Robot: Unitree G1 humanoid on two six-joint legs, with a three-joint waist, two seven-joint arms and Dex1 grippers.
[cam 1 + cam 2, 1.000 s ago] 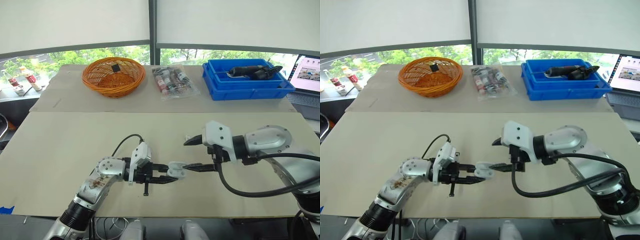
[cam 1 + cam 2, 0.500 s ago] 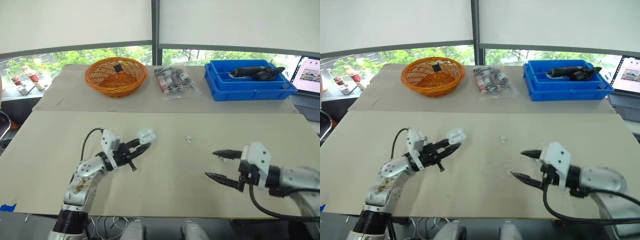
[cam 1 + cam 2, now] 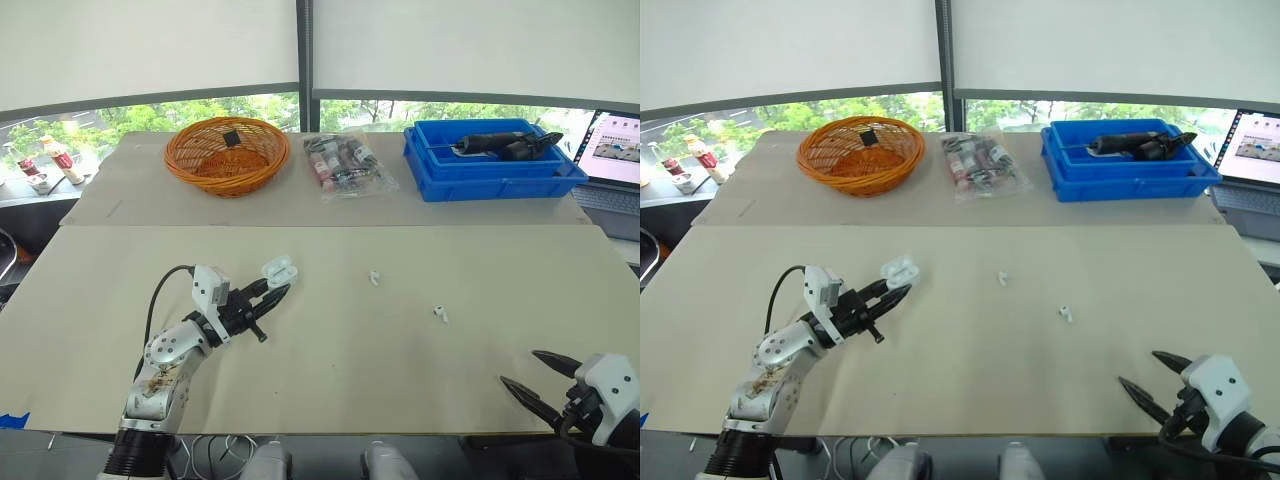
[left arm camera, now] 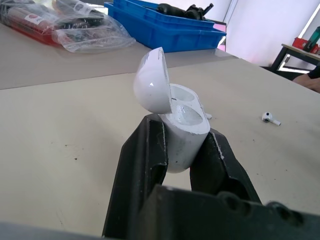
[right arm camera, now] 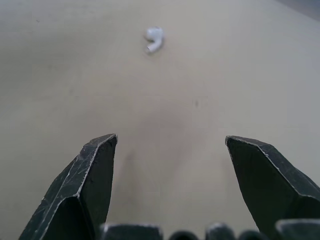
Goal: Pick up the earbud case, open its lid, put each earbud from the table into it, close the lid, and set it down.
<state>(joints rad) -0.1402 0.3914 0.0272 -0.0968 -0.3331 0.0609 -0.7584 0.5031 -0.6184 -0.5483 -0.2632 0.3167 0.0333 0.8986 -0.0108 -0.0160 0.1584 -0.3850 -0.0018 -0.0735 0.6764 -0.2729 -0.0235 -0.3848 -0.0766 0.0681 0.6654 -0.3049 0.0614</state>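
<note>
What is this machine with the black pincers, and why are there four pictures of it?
It is a robot with two arms. Each arm ends in a gripper: two black fingers that pinch like tongs. Two pictures come from cameras in its head, looking down at the table. The other two come from small cameras on its wrists, looking along the fingers.

The left gripper pinches a white earbud case, and its lid is flipped open. The right gripper is open and holds nothing.

On the table lie one earbud near the middle and a second earbud closer to the right gripper. Both are meant to go into the case.

At the far side sit an orange basket, a clear bag of small things and a blue tray with a dark tool in it.
</note>
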